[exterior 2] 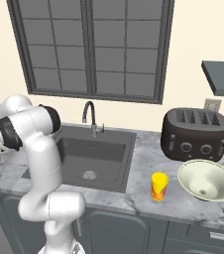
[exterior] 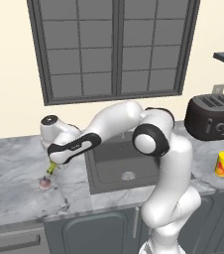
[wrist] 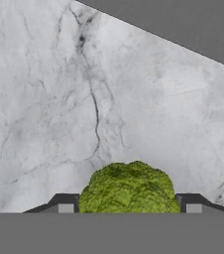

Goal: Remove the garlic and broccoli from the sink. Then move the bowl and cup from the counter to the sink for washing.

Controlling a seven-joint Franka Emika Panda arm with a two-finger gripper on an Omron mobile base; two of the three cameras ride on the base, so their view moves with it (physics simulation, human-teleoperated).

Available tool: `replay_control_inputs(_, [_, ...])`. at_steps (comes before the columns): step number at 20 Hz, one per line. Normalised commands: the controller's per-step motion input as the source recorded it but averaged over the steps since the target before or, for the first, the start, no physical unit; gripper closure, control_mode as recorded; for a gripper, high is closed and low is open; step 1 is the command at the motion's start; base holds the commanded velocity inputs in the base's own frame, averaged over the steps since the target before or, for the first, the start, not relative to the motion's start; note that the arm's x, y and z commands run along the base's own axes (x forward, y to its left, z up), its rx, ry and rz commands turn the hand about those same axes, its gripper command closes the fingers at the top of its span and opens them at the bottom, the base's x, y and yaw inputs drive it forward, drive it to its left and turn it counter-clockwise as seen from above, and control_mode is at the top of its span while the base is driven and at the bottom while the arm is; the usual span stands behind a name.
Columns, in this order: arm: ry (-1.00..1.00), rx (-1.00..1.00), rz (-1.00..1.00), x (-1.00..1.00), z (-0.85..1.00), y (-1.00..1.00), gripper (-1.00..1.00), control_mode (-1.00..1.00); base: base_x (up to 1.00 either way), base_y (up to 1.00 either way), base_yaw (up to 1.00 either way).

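Left of the sink [exterior: 109,163], over the marble tabletop [exterior: 15,173], the arm reaches out low with its pincer [wrist: 129,206] pointing down at the stone. Sink basin looks cleared of vegetables, just the drain disc at its bottom. Toaster [exterior 2: 197,134] sits at the back right. Bowl [exterior 2: 206,180] rests on the tabletop right of the sink, cup [exterior 2: 159,186] just beside it toward the basin, both untouched. Broccoli [wrist: 128,188] sits between the two finger tips in the hand view, pincer pinching it with the floret poking out ahead; in the left base view it shows as a small green bit under the hand [exterior: 50,169], just above the stone. Garlic [exterior: 44,184] lies on the tabletop near it, a little toward the front edge.

Step in hand, by my read: setting the broccoli down left of the sink. To do it well, lower until the floret is nearly touching the marble, keep clear of the garlic so it doesn't get knocked, spread the fingers fully, then lift straight up. Bowl and cup not yet moved.
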Motion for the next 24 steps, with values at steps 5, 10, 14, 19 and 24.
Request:
replay_control_inputs(5, [0.00, 0.00, -0.16, 0.00, -0.16, 0.15, 1.00, -1.00, 0.00, 0.00, 0.00])
replay_control_inputs(10, [0.00, 0.01, -0.16, 0.00, -0.17, 0.17, 1.00, -1.00, 0.00, 0.00, 0.00])
replay_control_inputs(14, [0.01, 0.03, -0.16, -0.07, -0.15, 0.20, 1.00, -1.00, 0.00, 0.00, 0.00])
replay_control_inputs(19, [0.02, 0.05, -0.15, -0.15, -0.12, 0.24, 1.00, -1.00, 0.00, 0.00, 0.00])
replay_control_inputs(24, [0.05, 0.04, -0.15, -0.18, -0.11, 0.21, 1.00, -1.00, 0.00, 0.00, 0.00])
